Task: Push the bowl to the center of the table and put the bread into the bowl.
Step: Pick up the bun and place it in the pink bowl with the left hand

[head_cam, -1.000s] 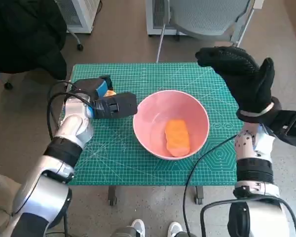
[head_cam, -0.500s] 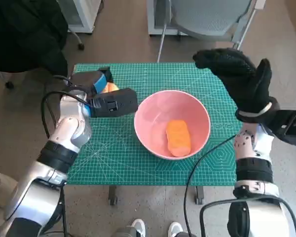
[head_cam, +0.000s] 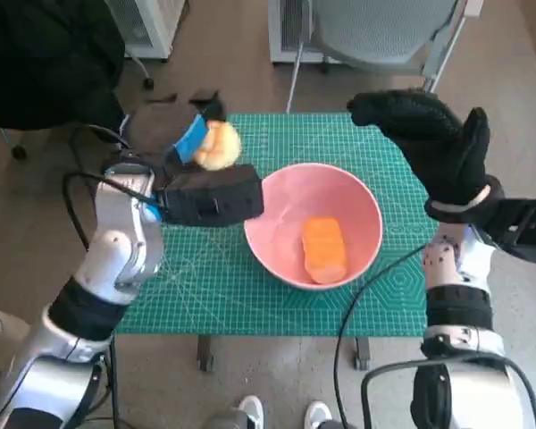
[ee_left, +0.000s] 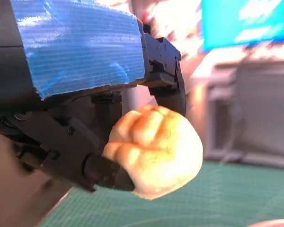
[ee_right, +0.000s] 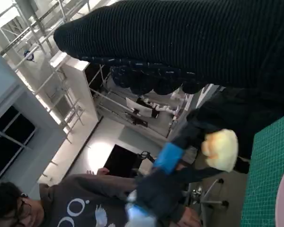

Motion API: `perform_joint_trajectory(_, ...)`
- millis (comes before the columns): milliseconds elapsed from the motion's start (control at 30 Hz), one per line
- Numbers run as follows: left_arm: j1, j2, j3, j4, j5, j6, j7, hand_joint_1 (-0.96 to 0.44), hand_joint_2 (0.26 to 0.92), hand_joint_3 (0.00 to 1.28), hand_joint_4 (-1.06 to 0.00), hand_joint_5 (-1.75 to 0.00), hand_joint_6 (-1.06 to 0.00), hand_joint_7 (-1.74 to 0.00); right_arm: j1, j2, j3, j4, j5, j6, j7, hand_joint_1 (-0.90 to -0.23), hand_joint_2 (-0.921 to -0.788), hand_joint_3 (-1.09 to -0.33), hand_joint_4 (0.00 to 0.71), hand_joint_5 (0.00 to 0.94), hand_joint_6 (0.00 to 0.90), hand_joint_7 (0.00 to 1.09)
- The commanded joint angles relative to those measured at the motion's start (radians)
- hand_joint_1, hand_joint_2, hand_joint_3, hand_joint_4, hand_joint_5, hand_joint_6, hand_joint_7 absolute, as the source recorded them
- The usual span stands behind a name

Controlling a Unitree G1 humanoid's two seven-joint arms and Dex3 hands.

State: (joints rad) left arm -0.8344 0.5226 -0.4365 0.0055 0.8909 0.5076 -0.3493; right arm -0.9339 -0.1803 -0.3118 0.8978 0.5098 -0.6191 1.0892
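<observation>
A pink bowl (head_cam: 272, 201) stands near the middle of the green cutting mat (head_cam: 214, 286), with an orange piece of bread (head_cam: 322, 249) lying inside it. My left hand (head_cam: 192, 143) holds a round, pale yellow bread roll (head_cam: 217, 145) lifted above the mat's back left part, just beyond the bowl's left rim. The left wrist view shows the roll (ee_left: 154, 151) pinched between black fingers (ee_left: 168, 78). The right wrist view shows the roll (ee_right: 220, 150) too. My right hand (head_cam: 433, 143) hovers raised over the table's right side, fingers spread, holding nothing.
A grey chair (head_cam: 375, 31) stands behind the table, with a white unit (head_cam: 143, 22) on the floor at the back left. Dark clothing (head_cam: 45, 63) fills the upper left. A person in a grey top (ee_right: 80, 208) shows in the right wrist view.
My left hand has risen from the mat with the bread roll, which now shows clearly above it. The bowl, the orange bread and the right hand have stayed put.
</observation>
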Motion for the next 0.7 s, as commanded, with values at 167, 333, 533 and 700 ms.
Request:
perform_joint_trajectory(167,0.056,-0.057,0.003,-0.184,0.045,-0.036,-0.003,0.01,0.681,0.59,-0.50,-1.61,-0.67,-1.06,0.001,0.002,-0.007,0.016,0.006,0.006,0.019,-0.669,-0.921,-0.680,0.196,0.003,0.265,0.01)
perform_joint_trajectory(333,0.073,-0.108,-0.011,-0.197,0.036,-0.097,0.018,0.00,0.871,0.26,-0.52,-1.39,-0.56,-1.23,0.000,-0.003,-0.010,0.017,0.005,0.008,0.020,-0.667,-0.921,-0.681,0.198,0.003,0.265,0.00)
perform_joint_trajectory(533,0.057,-0.147,-0.030,-0.120,0.018,-0.181,0.012,0.00,0.876,0.24,-0.56,-1.35,-0.57,-1.22,0.002,-0.004,-0.009,0.010,0.003,0.010,0.016,-0.668,-0.921,-0.684,0.198,0.003,0.265,0.00)
perform_joint_trajectory(700,0.015,-0.189,-0.059,-0.013,0.028,-0.202,-0.027,0.01,0.656,0.66,-0.51,-1.57,-0.58,-1.22,0.012,-0.004,-0.006,-0.006,0.001,0.013,0.010,-0.674,-0.921,-0.685,0.198,0.002,0.265,0.00)
